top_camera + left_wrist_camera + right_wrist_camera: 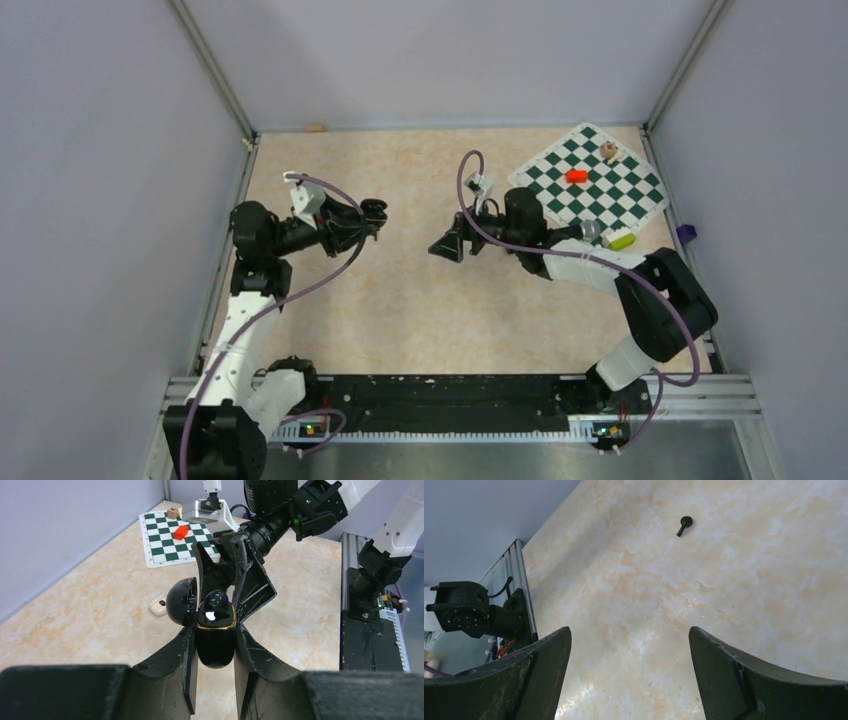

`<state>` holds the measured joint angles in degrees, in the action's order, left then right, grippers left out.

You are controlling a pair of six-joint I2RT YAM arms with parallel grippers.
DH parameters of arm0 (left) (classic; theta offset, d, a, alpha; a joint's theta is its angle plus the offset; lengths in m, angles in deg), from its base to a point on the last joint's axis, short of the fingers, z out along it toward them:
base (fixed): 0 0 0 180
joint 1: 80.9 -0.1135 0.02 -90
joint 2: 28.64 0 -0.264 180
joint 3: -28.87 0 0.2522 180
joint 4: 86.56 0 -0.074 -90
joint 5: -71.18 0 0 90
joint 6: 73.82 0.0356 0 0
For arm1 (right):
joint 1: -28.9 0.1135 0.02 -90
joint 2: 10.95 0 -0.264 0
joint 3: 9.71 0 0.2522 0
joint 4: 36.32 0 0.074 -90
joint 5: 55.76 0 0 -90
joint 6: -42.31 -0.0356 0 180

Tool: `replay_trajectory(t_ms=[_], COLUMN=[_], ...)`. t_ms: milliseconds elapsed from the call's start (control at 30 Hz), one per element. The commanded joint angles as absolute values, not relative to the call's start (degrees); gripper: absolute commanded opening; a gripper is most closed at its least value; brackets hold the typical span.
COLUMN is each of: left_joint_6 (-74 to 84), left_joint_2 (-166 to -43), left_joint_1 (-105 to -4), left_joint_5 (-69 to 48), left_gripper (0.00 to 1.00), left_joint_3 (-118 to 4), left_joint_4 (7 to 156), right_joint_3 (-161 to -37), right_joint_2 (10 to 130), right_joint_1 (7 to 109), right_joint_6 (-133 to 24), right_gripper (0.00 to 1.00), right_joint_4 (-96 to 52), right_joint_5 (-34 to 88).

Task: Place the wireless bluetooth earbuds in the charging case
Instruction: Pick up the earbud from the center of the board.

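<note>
Case: glossy black rounded-square charging case [215,647], upright in the air, its hinged lid [180,601] swung open to one side.
Left gripper [215,627]: black fingers clamped on the two flanks of the charging case, mouth facing up.
Seated bud: dark rounded shape [216,600] in the mouth of the case, probably one earbud (too shiny to be sure).
Right gripper [629,632]: fingers spread wide with nothing between them; it hangs just beyond the case, facing it.
Loose bud: tiny black comma-shaped earbud [684,525] lying flat on the beige marbled table [749,595]; the top view shows it together with the case, just by it and beside the left fingertips.
Cream lump [159,606]: on the table below the case, on its lid side.
Key relation: the loose bud lies ahead of the right fingers, slightly off their centre line and well apart, with its stem slanting diagonally across their closing line. The right arm is the free one, and it likely needs a wrist turn before pinching.
</note>
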<state>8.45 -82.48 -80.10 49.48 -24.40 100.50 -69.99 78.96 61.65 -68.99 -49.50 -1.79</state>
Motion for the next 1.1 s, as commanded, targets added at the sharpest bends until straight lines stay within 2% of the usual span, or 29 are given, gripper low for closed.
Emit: replay_trajectory(t_ms=[0,133,200,367,533,700,1067], left_joint_6=[12.90,34.55,36.65,34.53,24.13,23.24,22.39], left_joint_2=[-81.13,-81.96,-82.29,-81.09,-76.87,-75.17,-75.52], left_joint_1=[-82.36,-85.11,-87.69,-91.26,-93.32,-95.01,-96.14], left_joint_5=[50.54,52.73,55.45,58.41,58.08,58.95,59.42], left_gripper=[0.00,0.00,0.00,0.00,0.00,0.00,0.00], left_joint_3=[-28.57,-37.31,-38.96,-36.49,-29.04,-26.82,-24.85], left_joint_4=[94.61,67.94,63.39,65.40,81.74,83.06,85.65], right_joint_3=[-71.66,-71.64,-73.11,-86.88,-105.89,-123.00,-143.54], right_joint_2=[77.20,75.59,76.68,86.90,101.69,114.03,131.11], right_joint_1=[61.28,61.30,61.81,64.74,65.48,67.44,70.89], right_joint_6=[-68.68,-65.37,-63.46,-52.30,-51.10,-51.13,-57.71], right_gripper=[0.85,0.81,0.78,0.76,0.67,0.60,0.52], right_joint_4=[-51.94,-50.37,-48.77,-36.13,-24.83,-14.62,-4.13], right_joint_5=[-3.33,-1.09,0.22,3.60,2.30,3.01,7.07])
